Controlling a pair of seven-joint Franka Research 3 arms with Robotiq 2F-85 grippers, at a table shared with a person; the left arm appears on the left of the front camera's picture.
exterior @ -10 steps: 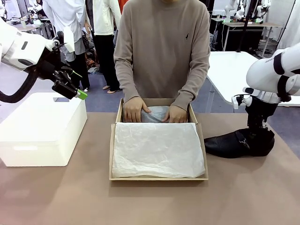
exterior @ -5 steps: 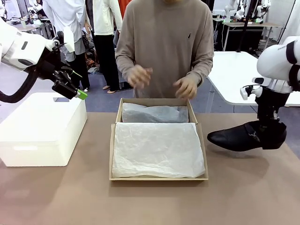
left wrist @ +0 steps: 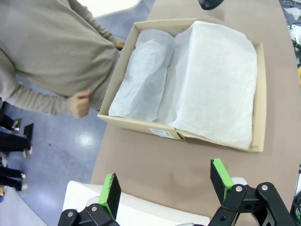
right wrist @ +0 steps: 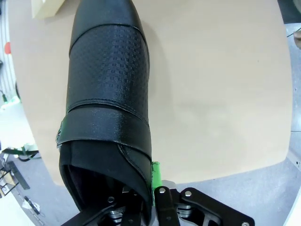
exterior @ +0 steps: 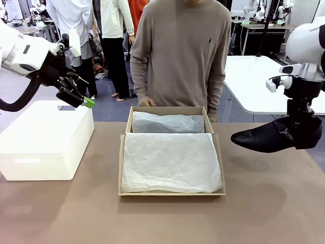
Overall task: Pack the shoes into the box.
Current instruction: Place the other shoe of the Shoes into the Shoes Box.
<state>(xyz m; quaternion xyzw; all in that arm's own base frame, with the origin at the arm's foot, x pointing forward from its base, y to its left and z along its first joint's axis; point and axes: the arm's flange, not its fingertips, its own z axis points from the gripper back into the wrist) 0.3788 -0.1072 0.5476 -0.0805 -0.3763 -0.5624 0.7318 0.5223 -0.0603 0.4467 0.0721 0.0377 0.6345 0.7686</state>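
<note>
Right of box point(exterior: 167, 110): shoe point(exterior: 261, 138) aloft | heel hidden (right fingers point(right wrist: 155, 175) clamped)

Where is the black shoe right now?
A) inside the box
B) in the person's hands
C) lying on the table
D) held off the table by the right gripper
D: the right gripper is shut on the shoe, which hangs above the table, right of the box.

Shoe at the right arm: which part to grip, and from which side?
Probably the heel-end collar, from above, pinching one side wall of the opening. The right gripper is shut on the shoe that way: the thin upright wall fits between the pads, and the long pointed toe is free, roughly level, aimed toward the box.
</note>
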